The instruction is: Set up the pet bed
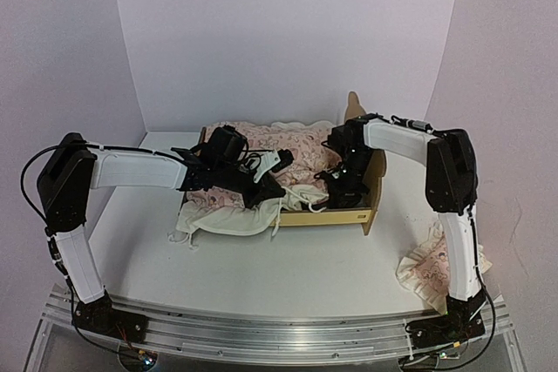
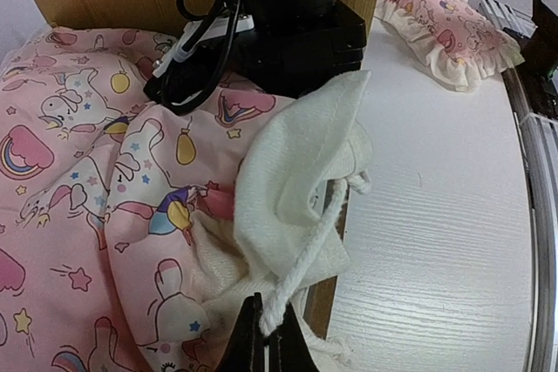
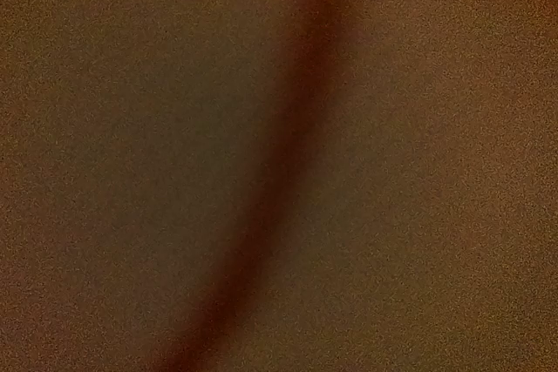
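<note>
The pet bed (image 1: 336, 218) lies across the far middle of the table (image 1: 288, 276), toward 12 o'clock from the arm bases. Its scalloped headboard (image 1: 377, 182) stands at the bed's 3 o'clock end. A pink unicorn-print cover (image 2: 78, 172) is heaped over the frame, and a cream cloth (image 1: 222, 222) spills over the rail at the 7 o'clock corner onto the table.

The left gripper (image 2: 261, 341) hangs over the bed's 6 o'clock rail, about midway along it. The right gripper (image 1: 342, 187) is pushed down into the cover just inside the headboard.

Bare white tabletop runs from the bed's front rail toward 6 o'clock as far as the metal rail at the near edge, and there is more bare table at 9 o'clock. A pink ruffled pillow (image 2: 440, 23) lies well apart at 4 o'clock, beside the right arm's upright link.

The left gripper's fingers are pinched together on a cream cord (image 2: 301, 267) that rises to the bunched cream fabric. The right gripper's fingertips are buried in the cover and its wrist camera shows only brown blur, so I cannot tell how its jaws stand.
</note>
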Robot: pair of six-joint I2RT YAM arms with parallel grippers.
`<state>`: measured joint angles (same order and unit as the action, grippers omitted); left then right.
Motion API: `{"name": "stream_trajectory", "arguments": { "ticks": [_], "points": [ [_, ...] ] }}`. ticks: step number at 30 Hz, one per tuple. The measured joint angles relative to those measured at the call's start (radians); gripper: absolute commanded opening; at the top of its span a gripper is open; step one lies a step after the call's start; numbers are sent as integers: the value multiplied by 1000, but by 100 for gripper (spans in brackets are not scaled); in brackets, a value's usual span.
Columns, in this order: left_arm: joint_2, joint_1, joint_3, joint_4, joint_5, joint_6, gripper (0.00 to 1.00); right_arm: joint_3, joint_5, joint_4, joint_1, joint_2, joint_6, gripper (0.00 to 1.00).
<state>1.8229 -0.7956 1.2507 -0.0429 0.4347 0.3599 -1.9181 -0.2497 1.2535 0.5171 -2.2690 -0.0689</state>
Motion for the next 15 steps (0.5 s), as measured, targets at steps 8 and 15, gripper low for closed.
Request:
{"name": "stream_trajectory", "arguments": {
  "ticks": [8, 15],
  "points": [
    [1, -8, -4, 0, 23, -22, 0, -25, 192, -10, 77, 1, 10, 40],
    [15, -10, -4, 0, 7, -27, 0, -11, 311, -1, 126, 64, 47, 48]
  ]
}}
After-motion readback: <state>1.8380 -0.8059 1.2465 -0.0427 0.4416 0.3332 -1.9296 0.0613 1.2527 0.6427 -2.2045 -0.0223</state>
